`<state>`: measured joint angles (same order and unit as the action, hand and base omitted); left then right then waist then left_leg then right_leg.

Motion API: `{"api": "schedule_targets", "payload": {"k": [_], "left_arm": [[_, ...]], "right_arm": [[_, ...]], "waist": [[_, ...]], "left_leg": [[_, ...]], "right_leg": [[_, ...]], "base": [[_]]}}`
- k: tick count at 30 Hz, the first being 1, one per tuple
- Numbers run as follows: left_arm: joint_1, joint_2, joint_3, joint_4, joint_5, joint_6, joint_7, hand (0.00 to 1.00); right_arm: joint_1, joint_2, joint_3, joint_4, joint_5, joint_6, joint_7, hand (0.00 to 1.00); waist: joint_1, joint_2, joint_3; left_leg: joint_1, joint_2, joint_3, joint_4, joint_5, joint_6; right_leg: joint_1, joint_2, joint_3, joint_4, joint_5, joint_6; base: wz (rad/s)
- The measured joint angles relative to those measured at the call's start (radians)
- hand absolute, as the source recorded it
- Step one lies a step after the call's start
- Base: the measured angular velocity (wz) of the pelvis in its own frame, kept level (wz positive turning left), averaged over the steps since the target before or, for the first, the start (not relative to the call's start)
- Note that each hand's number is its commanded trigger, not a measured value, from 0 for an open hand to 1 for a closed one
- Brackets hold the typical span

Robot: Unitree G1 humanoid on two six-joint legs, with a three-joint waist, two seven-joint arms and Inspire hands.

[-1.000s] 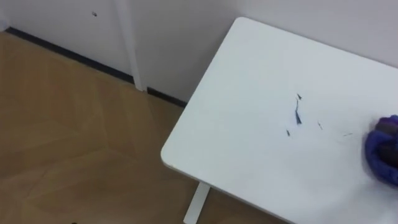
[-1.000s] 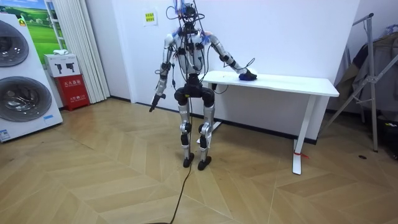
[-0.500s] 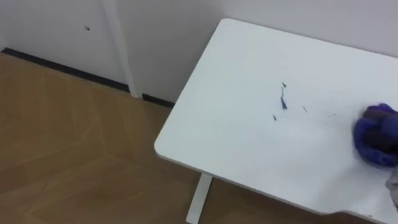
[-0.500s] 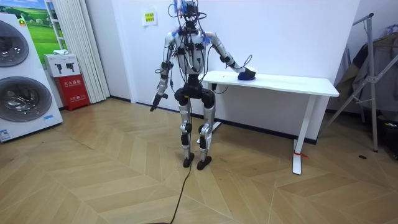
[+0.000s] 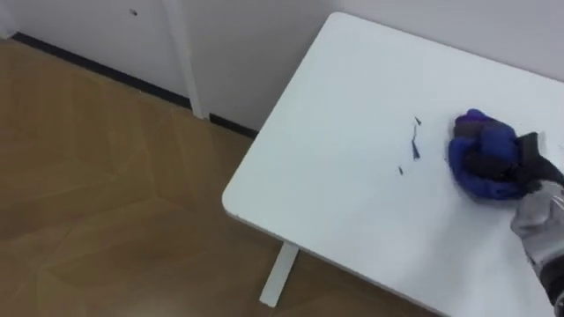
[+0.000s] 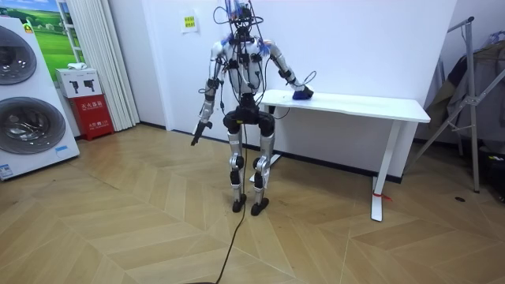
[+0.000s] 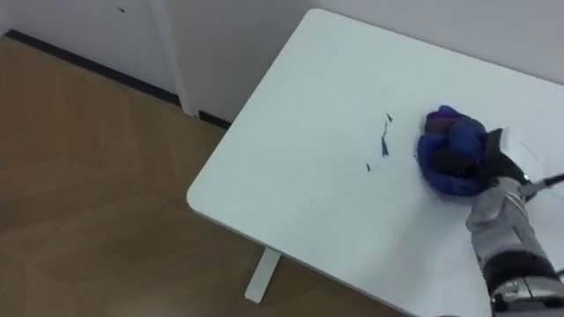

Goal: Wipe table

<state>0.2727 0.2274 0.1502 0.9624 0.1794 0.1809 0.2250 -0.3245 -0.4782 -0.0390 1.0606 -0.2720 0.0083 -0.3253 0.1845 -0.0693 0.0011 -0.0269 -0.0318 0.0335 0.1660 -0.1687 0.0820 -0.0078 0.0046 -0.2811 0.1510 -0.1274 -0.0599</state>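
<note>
Shifted left mid-wipe, the cloth (image 5: 476, 172), clutched in the right robot hand (image 5: 527, 157), nears the marks (image 5: 414, 141) on the desk (image 5: 335, 185); next, sweep across them.

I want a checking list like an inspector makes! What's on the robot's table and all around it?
Surface: white table with small dark marks.
Job's things: blue cloth, bunched, just right of the marks.
Clutter: nothing seen.
Hands: right hand curled on the cloth; left hand hangs at the robot's side.
Cables: nothing seen on the table.
Surroundings: wooden floor, white wall, washing machine.
</note>
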Motion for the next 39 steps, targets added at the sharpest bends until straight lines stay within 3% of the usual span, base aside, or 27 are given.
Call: {"api": "schedule_targets", "payload": {"k": [2,3,6,9,11,14,16,18,19,20,21,23,26,28,29,30,32,33,34,35,36,37,38,39], "left_arm": [[0.020,-0.001,0.033,-0.006,0.000,0.000,0.007,0.00],[0.037,-0.004,0.059,-0.022,0.008,0.000,0.008,0.00],[0.053,-0.009,0.083,-0.029,0.032,0.000,0.011,0.00],[0.047,-0.013,0.071,-0.029,0.031,0.000,0.014,0.00],[0.047,-0.017,0.036,-0.027,0.030,0.000,0.021,0.00],[0.015,-0.029,-0.009,-0.013,0.029,-0.003,0.027,0.00],[-0.019,-0.041,-0.044,0.015,0.031,-0.005,0.023,0.00],[-0.033,-0.047,-0.050,0.018,0.031,-0.005,0.015,0.00],[-0.042,-0.047,-0.057,0.018,0.031,-0.006,0.005,0.00],[-0.047,-0.049,-0.057,0.017,0.031,-0.008,0.001,0.00],[-0.049,-0.053,-0.057,0.006,0.030,-0.010,-0.002,0.00],[-0.034,-0.049,-0.056,-0.001,0.027,-0.010,-0.002,0.00],[0.036,-0.039,-0.045,0.004,0.018,-0.001,-0.001,0.00],[0.074,-0.037,-0.026,0.030,0.022,-0.001,-0.003,0.00],[0.077,-0.035,-0.020,0.038,0.024,-0.002,-0.003,0.00],[0.086,-0.035,0.003,0.047,0.033,-0.004,-0.004,0.00],[0.087,-0.031,0.026,0.046,0.035,-0.009,-0.004,0.00],[0.083,-0.029,0.036,0.047,0.051,-0.018,-0.004,0.00],[0.080,-0.028,0.043,0.047,0.054,-0.037,-0.001,0.00],[0.077,-0.027,0.044,0.045,0.057,-0.043,0.000,0.00],[0.059,-0.022,0.041,0.041,0.060,-0.061,0.005,0.00],[0.034,-0.004,0.041,0.033,0.068,-0.087,0.009,0.00],[0.024,0.001,0.040,0.033,0.069,-0.097,0.012,0.00],[-0.002,0.009,0.038,0.036,0.067,-0.110,0.019,0.00]], "right_arm": [[0.051,0.000,-0.069,0.029,0.013,-0.020,-0.009,1.00],[0.079,0.000,-0.117,0.050,0.011,-0.020,-0.012,1.00],[0.171,-0.009,-0.184,0.061,0.023,-0.021,-0.025,1.00],[0.202,-0.013,-0.177,0.054,0.037,-0.017,-0.027,1.00],[0.190,-0.009,-0.148,0.030,0.033,0.005,-0.035,1.00],[0.101,0.016,-0.075,-0.014,0.017,0.086,-0.047,1.00],[0.012,0.061,0.068,-0.091,-0.054,0.147,-0.018,1.00],[-0.071,0.103,0.187,-0.139,-0.133,0.159,0.035,1.00],[-0.138,0.137,0.254,-0.140,-0.157,0.153,0.076,1.00],[-0.161,0.146,0.270,-0.139,-0.162,0.145,0.093,1.00],[-0.191,0.150,0.274,-0.137,-0.173,0.121,0.116,1.00],[-0.215,0.148,0.268,-0.134,-0.177,0.111,0.119,1.00],[-0.175,0.139,0.221,-0.119,-0.160,0.060,0.106,1.00],[-0.073,0.133,0.134,-0.093,-0.157,-0.021,0.053,1.00],[-0.042,0.131,0.106,-0.090,-0.157,-0.035,0.035,1.00],[0.029,0.126,0.053,-0.090,-0.152,-0.053,0.001,1.00],[0.106,0.113,0.002,-0.065,-0.125,-0.063,-0.036,1.00],[0.147,0.101,-0.028,-0.049,-0.109,-0.063,-0.049,1.00],[0.181,0.086,-0.047,-0.049,-0.093,-0.061,-0.063,1.00],[0.196,0.081,-0.057,-0.049,-0.087,-0.057,-0.073,1.00],[0.215,0.072,-0.066,-0.051,-0.072,-0.041,-0.098,1.00],[0.209,0.085,-0.061,-0.052,-0.060,-0.013,-0.109,1.00],[0.190,0.095,-0.052,-0.050,-0.056,0.003,-0.109,1.00],[0.148,0.112,-0.020,-0.045,-0.048,0.031,-0.111,1.00]], "waist": [[-0.024,-0.001,-0.0121],[-0.042,-0.002,-0.0144],[-0.059,0.000,-0.0175],[-0.068,0.005,-0.0192],[-0.064,0.015,-0.0195],[-0.027,0.031,-0.0144],[0.004,0.044,-0.0109],[0.018,0.043,-0.0067],[0.032,0.039,0.0040],[0.043,0.039,0.0076],[0.069,0.036,0.0102],[0.094,0.034,0.0105],[0.094,0.026,0.0066],[0.058,0.022,0.0034],[0.045,0.026,0.0063],[0.036,0.018,0.0017],[0.026,0.012,-0.0016],[0.023,0.015,-0.0014],[0.023,0.022,-0.0020],[0.019,0.029,-0.0036],[0.008,0.050,-0.0111],[0.019,0.045,-0.0064],[0.029,0.045,-0.0064],[0.057,0.049,-0.0070]], "left_leg": [[0.010,-0.002,-0.015,0.002,-0.005,0.003],[0.020,-0.002,-0.023,0.007,-0.011,0.004],[0.040,-0.002,-0.034,0.028,-0.030,0.007],[0.073,-0.003,-0.019,0.032,-0.040,0.012],[0.080,-0.003,-0.001,0.037,-0.048,0.012],[0.092,0.000,0.064,0.032,-0.048,0.011],[0.080,0.012,0.118,0.031,-0.044,0.004],[0.069,0.019,0.141,0.030,-0.039,-0.003],[0.068,0.020,0.143,0.029,-0.035,-0.008],[0.063,0.020,0.142,0.029,-0.032,-0.009],[0.048,0.019,0.136,0.029,-0.028,-0.009],[0.029,0.015,0.115,0.032,-0.017,-0.006],[0.022,0.012,0.084,0.030,-0.017,-0.005],[0.042,0.012,0.078,0.041,-0.017,-0.005],[0.052,0.011,0.082,0.040,-0.017,-0.005],[0.071,0.010,0.105,0.040,-0.017,-0.005],[0.095,0.012,0.127,0.056,-0.019,-0.001],[0.113,0.017,0.140,0.060,-0.022,0.003],[0.109,0.022,0.178,0.078,-0.038,0.021],[0.108,0.028,0.197,0.093,-0.052,0.024],[0.109,0.059,0.231,0.118,-0.096,0.018],[0.104,0.077,0.266,0.142,-0.116,0.006],[0.099,0.091,0.280,0.158,-0.124,-0.001],[0.070,0.128,0.301,0.207,-0.142,-0.017]], "right_leg": [[0.017,-0.002,-0.007,0.000,-0.002,0.003],[0.032,-0.002,-0.019,0.000,-0.003,0.005],[0.075,-0.001,-0.025,0.001,-0.007,0.012],[0.106,-0.002,-0.020,0.001,-0.012,0.020],[0.114,-0.003,-0.010,0.001,-0.015,0.025],[0.100,-0.001,0.046,0.003,-0.017,0.027],[0.055,0.001,0.060,0.031,-0.014,0.016],[0.024,0.002,0.062,0.043,-0.011,0.005],[0.014,0.002,0.061,0.040,-0.012,-0.002],[0.008,0.002,0.059,0.038,-0.012,-0.004],[-0.005,0.003,0.058,0.038,-0.012,-0.005],[-0.016,-0.001,0.044,0.034,-0.013,-0.005],[-0.013,-0.006,0.025,0.038,-0.015,-0.001],[0.021,-0.014,-0.008,0.043,-0.018,0.005],[0.031,-0.017,-0.010,0.050,-0.023,0.012],[0.037,-0.028,-0.011,0.089,-0.039,0.035],[0.049,-0.046,-0.036,0.145,-0.055,0.051],[0.046,-0.071,-0.061,0.193,-0.065,0.075],[0.025,-0.130,-0.078,0.284,-0.087,0.102],[0.013,-0.169,-0.084,0.345,-0.104,0.111],[0.003,-0.233,-0.084,0.447,-0.121,0.125],[0.001,-0.305,-0.072,0.503,-0.120,0.132],[0.002,-0.336,-0.071,0.512,-0.119,0.134],[0.003,-0.381,-0.068,0.498,-0.116,0.136]], "base": [[0.27],[0.16],[0.04],[-0.14],[-0.40],[-0.74],[-0.74],[-0.36],[-0.11],[0.09],[0.30],[0.45],[0.37],[0.54],[0.66],[0.44],[0.13],[-0.12],[-0.11],[0.06],[0.00],[-0.18],[-0.71],[-0.96]]}}
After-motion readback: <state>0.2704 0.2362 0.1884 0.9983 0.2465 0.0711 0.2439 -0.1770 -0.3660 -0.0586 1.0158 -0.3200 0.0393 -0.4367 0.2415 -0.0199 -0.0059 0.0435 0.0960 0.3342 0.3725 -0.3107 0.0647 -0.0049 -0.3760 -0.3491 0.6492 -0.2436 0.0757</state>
